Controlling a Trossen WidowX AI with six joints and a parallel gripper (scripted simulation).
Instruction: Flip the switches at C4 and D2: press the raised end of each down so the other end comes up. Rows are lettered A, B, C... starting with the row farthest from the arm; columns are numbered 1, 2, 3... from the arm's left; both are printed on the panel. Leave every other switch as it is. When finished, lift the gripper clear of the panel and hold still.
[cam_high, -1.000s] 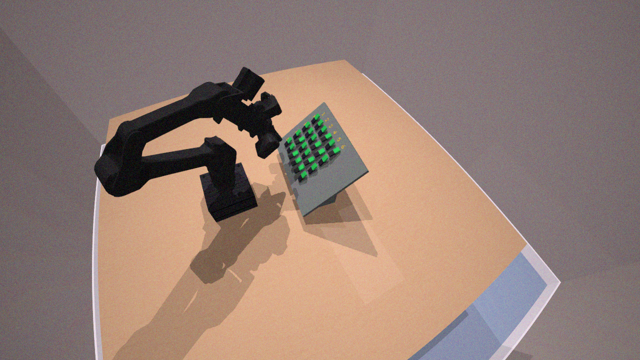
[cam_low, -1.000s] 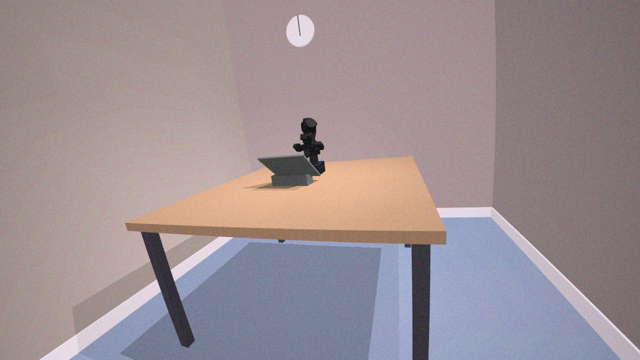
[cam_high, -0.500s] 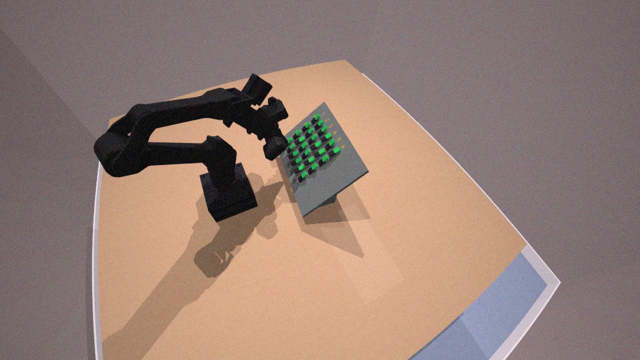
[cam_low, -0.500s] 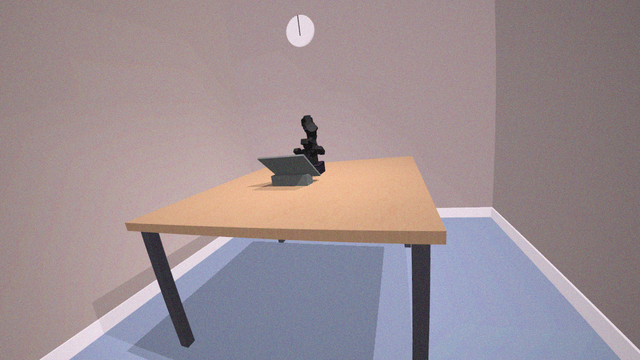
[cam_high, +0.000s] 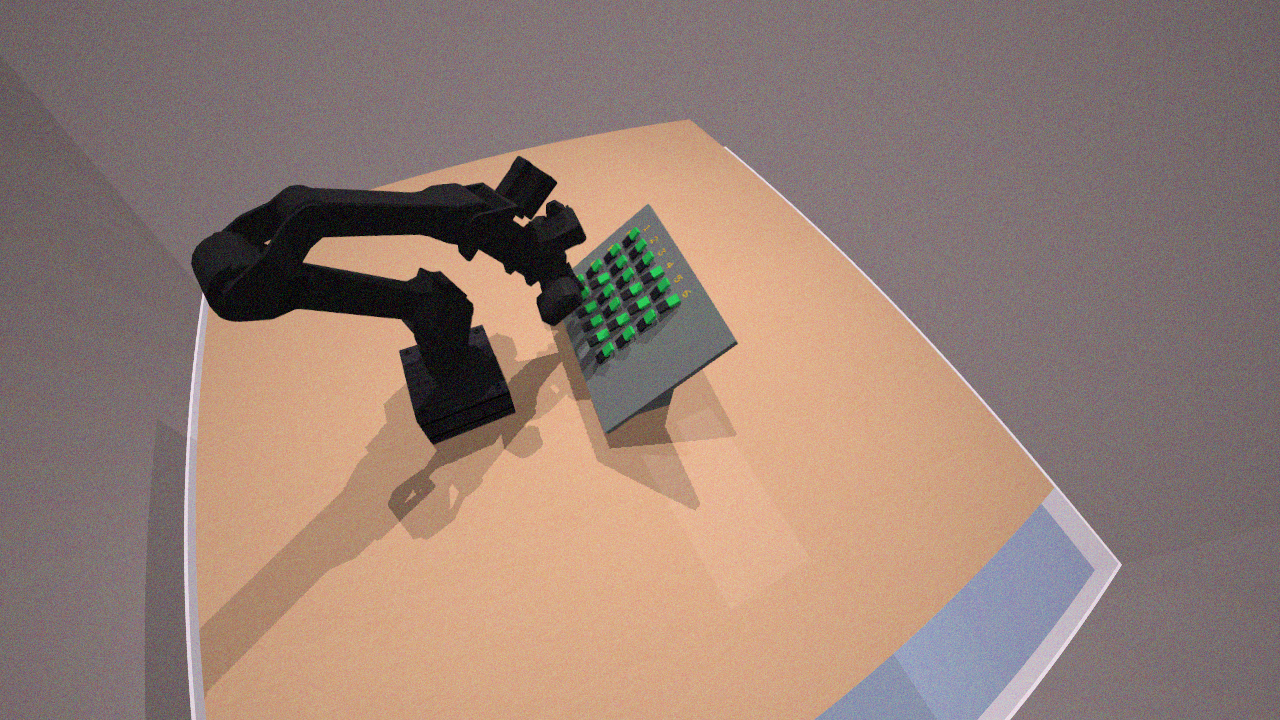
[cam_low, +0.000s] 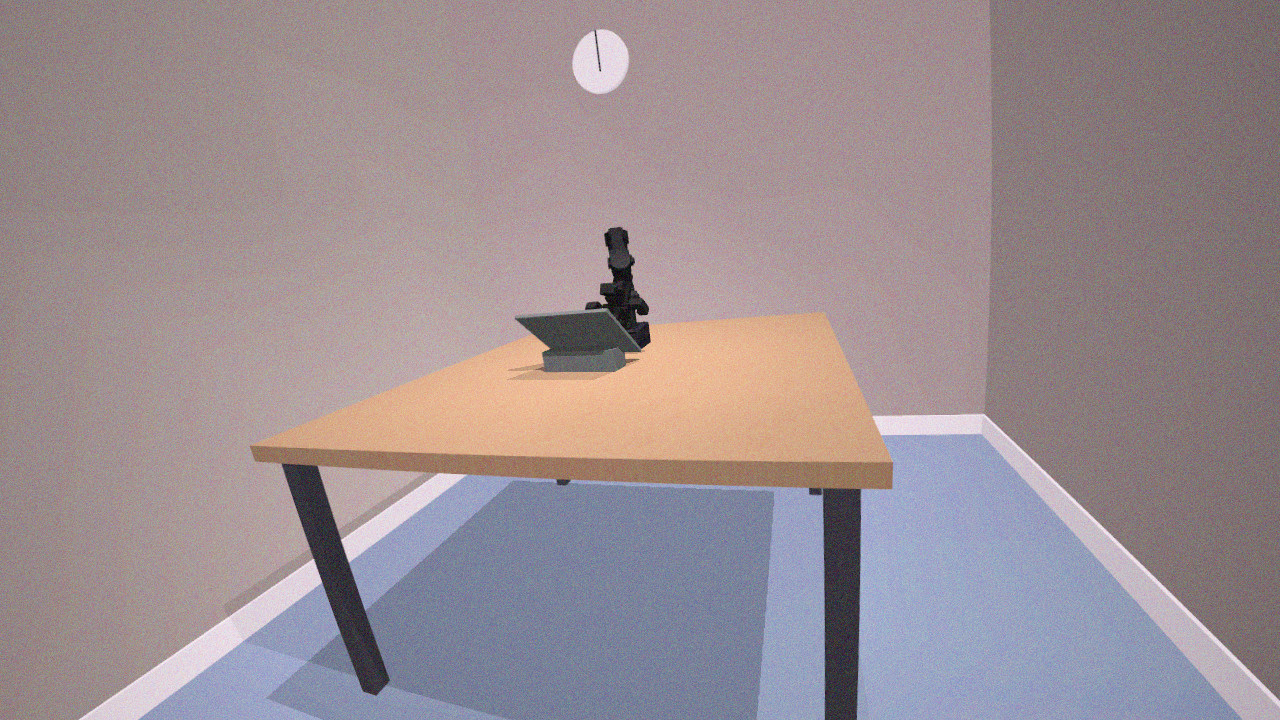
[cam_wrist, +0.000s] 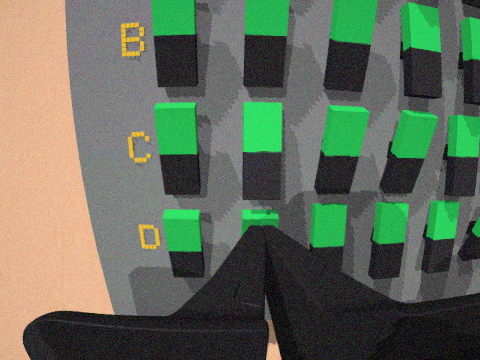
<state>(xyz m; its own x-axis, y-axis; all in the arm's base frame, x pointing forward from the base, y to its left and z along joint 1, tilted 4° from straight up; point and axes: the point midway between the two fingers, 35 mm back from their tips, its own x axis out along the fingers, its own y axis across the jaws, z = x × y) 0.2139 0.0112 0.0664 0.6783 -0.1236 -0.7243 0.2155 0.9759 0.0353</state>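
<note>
The grey tilted switch panel (cam_high: 666, 344) (cam_low: 572, 329) (cam_wrist: 92, 95) has green-and-black rocker switches. My gripper (cam_wrist: 260, 236) is shut with nothing between its fingers. In the wrist view its tips lie over switch D2 (cam_wrist: 252, 218), hiding its lower black half and part of its green half. Contact with D2 cannot be told. Switch C4 (cam_wrist: 414, 135) shows fully in the wrist view, up and right of the tips, green half toward the far side. Which end of C4 or D2 is raised I cannot tell for certain. In the top view the arm hides the fingertips.
Switch D1 (cam_wrist: 183, 232) is left of the fingers and switch D3 (cam_wrist: 328, 225) is close on their right. Switch C2 (cam_wrist: 262, 127) is just beyond the tips. The panel stands on a grey base (cam_low: 581, 360) on the wooden table (cam_high: 554, 555) (cam_low: 716, 394).
</note>
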